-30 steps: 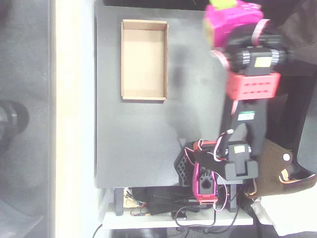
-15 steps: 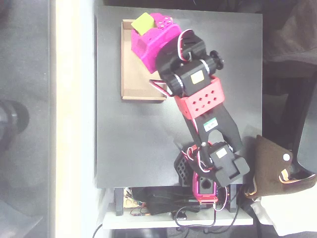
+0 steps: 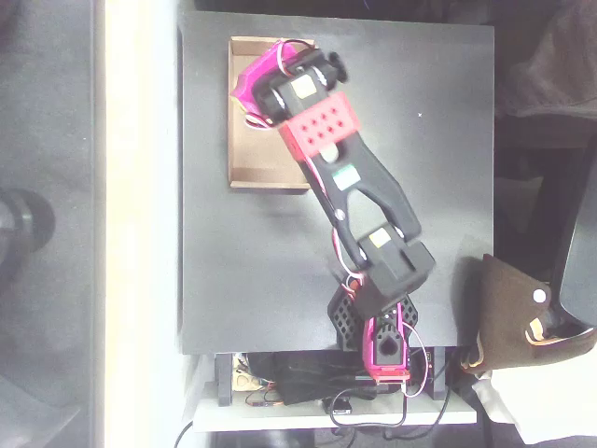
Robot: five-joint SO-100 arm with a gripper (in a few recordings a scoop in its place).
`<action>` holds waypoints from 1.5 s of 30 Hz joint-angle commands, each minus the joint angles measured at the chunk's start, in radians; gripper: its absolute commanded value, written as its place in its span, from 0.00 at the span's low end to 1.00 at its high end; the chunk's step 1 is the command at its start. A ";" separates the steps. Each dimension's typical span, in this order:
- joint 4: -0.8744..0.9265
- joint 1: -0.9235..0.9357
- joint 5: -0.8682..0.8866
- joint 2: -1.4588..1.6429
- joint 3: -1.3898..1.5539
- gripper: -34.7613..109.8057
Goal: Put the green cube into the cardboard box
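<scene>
While the arm reaches from the bench's (image 3: pixel 410 140) near edge toward its far left corner, the pink gripper (image 3: pixel 250 86) sits low over the cardboard box (image 3: pixel 270 177). Its fingers and the green cube are hidden, so I cannot tell their state.

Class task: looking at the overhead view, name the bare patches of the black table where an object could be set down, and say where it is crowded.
Bare: the black table right of the arm, and the strip below the cardboard box. Crowded: over the box, where the gripper reaches.
</scene>
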 commanded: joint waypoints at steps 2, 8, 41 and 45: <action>0.012 -0.018 0.014 -0.060 -0.021 0.26; 0.012 -0.018 0.014 -0.156 -0.023 0.26; 0.014 -0.017 0.000 -0.221 -0.023 0.49; 0.014 -0.017 0.008 -0.221 -0.023 0.52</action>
